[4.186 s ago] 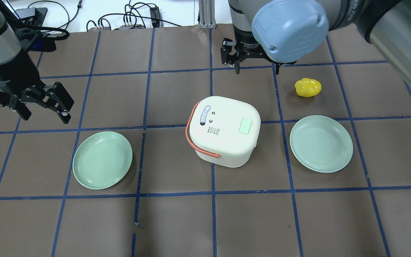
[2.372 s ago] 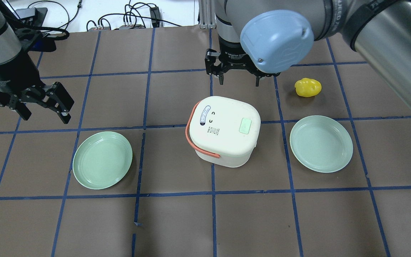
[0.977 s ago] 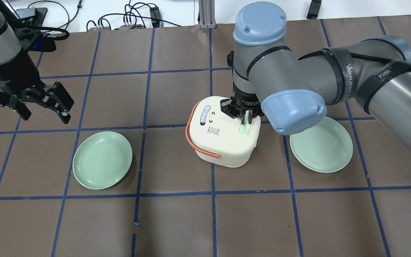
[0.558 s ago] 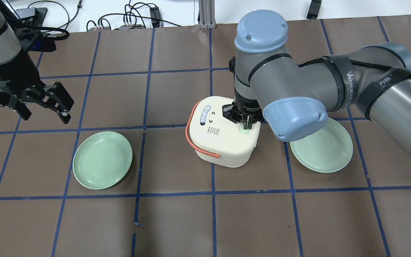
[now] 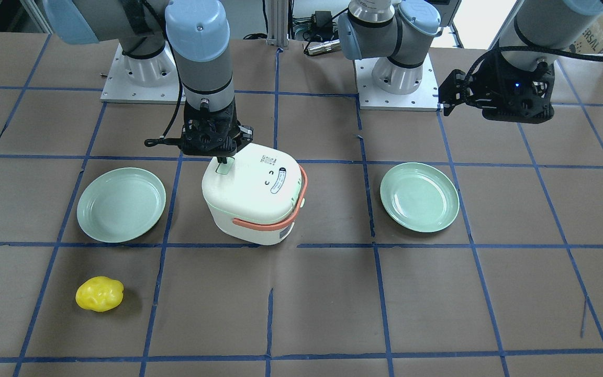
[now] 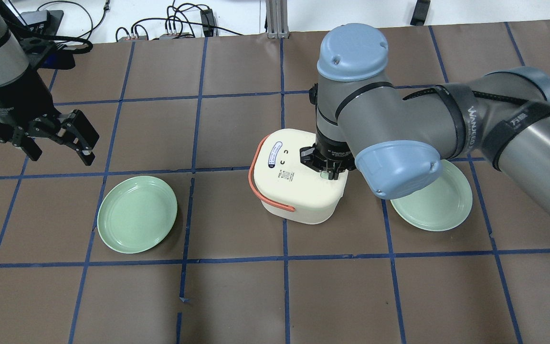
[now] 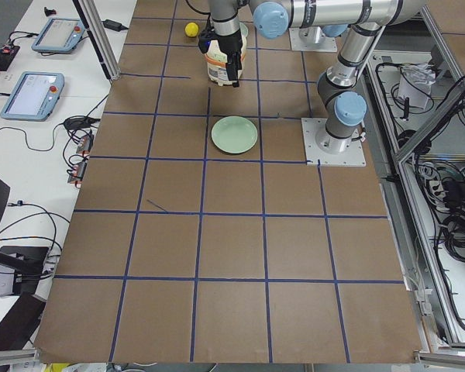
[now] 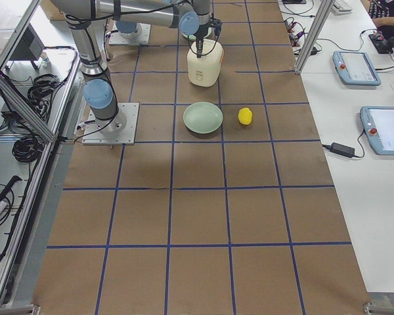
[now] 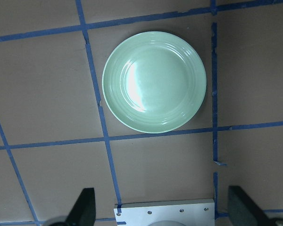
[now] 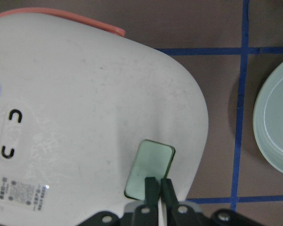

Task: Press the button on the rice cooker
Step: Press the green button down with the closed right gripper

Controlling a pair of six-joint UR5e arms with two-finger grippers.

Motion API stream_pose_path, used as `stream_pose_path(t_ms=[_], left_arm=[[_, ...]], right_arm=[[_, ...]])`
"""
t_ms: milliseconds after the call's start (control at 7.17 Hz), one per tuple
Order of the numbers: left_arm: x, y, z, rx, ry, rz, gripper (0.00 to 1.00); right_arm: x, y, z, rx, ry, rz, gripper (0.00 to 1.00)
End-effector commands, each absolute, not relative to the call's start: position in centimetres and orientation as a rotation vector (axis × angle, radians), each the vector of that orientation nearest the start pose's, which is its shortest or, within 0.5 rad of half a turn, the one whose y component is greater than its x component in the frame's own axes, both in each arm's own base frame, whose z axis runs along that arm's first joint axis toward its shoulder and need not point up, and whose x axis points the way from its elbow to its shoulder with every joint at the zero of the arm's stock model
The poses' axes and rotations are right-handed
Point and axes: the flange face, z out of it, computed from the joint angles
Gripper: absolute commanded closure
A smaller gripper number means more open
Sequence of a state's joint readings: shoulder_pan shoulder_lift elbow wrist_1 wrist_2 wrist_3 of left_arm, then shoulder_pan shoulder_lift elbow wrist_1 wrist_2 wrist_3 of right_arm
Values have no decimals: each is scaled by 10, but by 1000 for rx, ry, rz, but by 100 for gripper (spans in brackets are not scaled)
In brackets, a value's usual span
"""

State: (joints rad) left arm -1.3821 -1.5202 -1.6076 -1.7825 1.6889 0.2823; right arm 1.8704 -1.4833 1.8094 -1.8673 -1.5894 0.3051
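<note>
Right tool [image 10: 156,182], fingers pressed together so that I present one narrow tip, stands point-down and apparently touching the mint button [image 10: 148,165] at the lid edge of the rice cooker [image 6: 299,196] mid-surface, while my left tool [image 6: 58,153] hangs spread, well apart, uninvolved.

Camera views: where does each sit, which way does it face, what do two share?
Front-facing: across the table, facing the robot; both arms, right gripper on the rice cooker.
Overhead: behind the robot, looking down; both arms, left gripper open.
Exterior left: table's end; left arm's base nearest.
Exterior right: opposite end; right arm's base nearest.
Left wrist: down on a plate; own fingertips show.
Right wrist: down on the button; shut fingertips on it.
Shared: front-facing and overhead show the cooker, mirrored.
</note>
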Motion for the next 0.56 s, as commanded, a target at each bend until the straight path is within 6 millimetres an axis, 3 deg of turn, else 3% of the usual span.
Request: stream_pose_path(t_ms=[0,419], left_arm=[[-35,-464,476,161,3051,337,0],[-35,-464,476,161,3051,337,0]], right_arm=[[275,-445,355,7,3169,42,83],[275,-448,367,19,3164,17,83]])
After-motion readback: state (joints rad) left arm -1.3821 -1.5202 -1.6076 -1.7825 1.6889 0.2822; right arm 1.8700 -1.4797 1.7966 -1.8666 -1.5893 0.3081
